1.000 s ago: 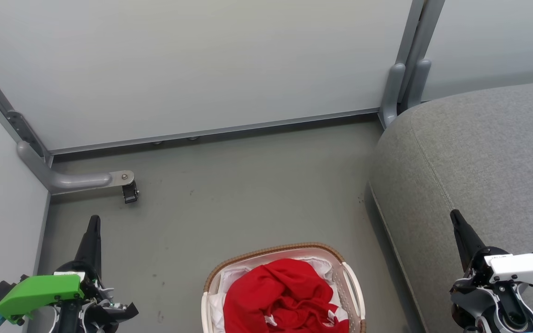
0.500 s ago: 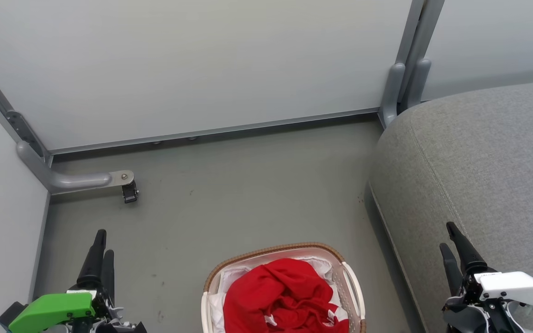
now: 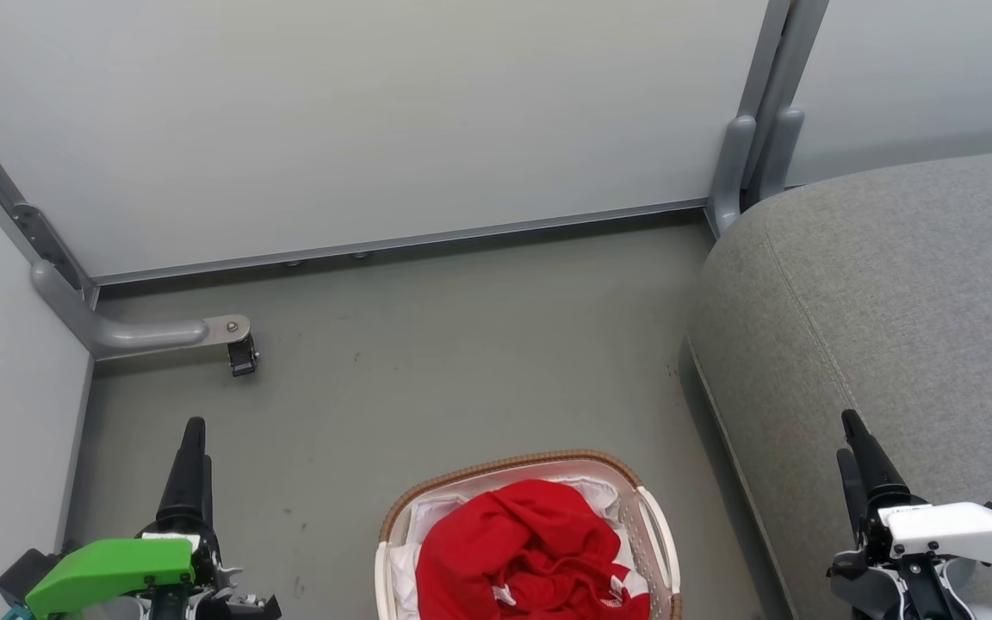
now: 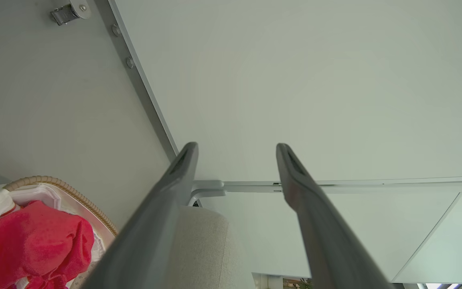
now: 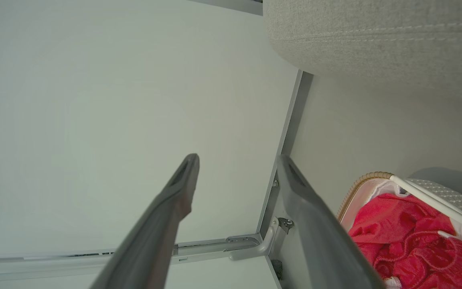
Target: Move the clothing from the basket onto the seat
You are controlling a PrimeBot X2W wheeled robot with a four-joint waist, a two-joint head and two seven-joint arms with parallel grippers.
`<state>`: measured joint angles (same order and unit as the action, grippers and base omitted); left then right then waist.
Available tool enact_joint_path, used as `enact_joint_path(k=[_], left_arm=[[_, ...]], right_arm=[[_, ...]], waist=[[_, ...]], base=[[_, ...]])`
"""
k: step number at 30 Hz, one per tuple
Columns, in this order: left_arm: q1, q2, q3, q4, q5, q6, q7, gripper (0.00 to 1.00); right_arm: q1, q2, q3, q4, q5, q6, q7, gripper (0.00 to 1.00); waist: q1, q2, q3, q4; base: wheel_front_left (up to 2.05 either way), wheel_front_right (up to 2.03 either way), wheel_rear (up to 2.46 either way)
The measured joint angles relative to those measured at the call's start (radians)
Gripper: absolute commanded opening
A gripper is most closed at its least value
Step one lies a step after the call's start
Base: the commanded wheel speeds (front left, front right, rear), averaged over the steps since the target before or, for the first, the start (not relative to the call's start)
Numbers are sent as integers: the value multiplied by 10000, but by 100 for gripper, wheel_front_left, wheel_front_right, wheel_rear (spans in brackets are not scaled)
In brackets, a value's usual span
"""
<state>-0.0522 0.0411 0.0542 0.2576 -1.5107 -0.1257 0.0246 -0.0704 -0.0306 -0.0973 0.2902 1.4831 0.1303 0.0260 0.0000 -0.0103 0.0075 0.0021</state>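
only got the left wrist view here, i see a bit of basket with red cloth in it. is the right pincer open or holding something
Observer: Open. In its own wrist view the right pincer has its fingers apart with nothing between them.
Operator: any clothing on the seat yet
Observer: No. The part of the grey seat that the head view takes in is bare, and the red clothing lies heaped in the basket.
Operator: which arm is on the seat side
Observer: The right one. In the head view the seat is right of the basket, and the left pincer is on the basket's other side.
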Motion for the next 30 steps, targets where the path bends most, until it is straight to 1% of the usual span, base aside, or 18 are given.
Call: enact_joint_path(k=[17,21,23,24,25,30], left_arm=[[152,6,-213,-468,2704,0,-654,100],[221,8,-301,-569,3542,0,-825,100],[221,8,-301,-569,3542,0,-825,100],[252,8,-330,-619,4111,-2,-928,100],[252,8,-330,-619,4111,-2,-928,100],[386,10,-397,-667,5045,-2,-1095,100]], right_arm=[[-29,-35,-153,-548,-3141,2,-660,100],[-29,-58,-27,-604,-3979,2,-811,100],[-29,-58,-27,-604,-3979,2,-811,100],[-29,-67,100,-658,-4558,2,-930,100],[-29,-67,100,-658,-4558,2,-930,100],[-25,-75,433,-694,-5540,2,-1093,100]], waist=[[0,0,31,71],[0,0,30,89],[0,0,30,89],[0,0,29,102],[0,0,29,102],[0,0,26,119]], base=[[0,0,0],[0,0,0],[0,0,0],[0,0,0],[0,0,0],[0,0,0]])
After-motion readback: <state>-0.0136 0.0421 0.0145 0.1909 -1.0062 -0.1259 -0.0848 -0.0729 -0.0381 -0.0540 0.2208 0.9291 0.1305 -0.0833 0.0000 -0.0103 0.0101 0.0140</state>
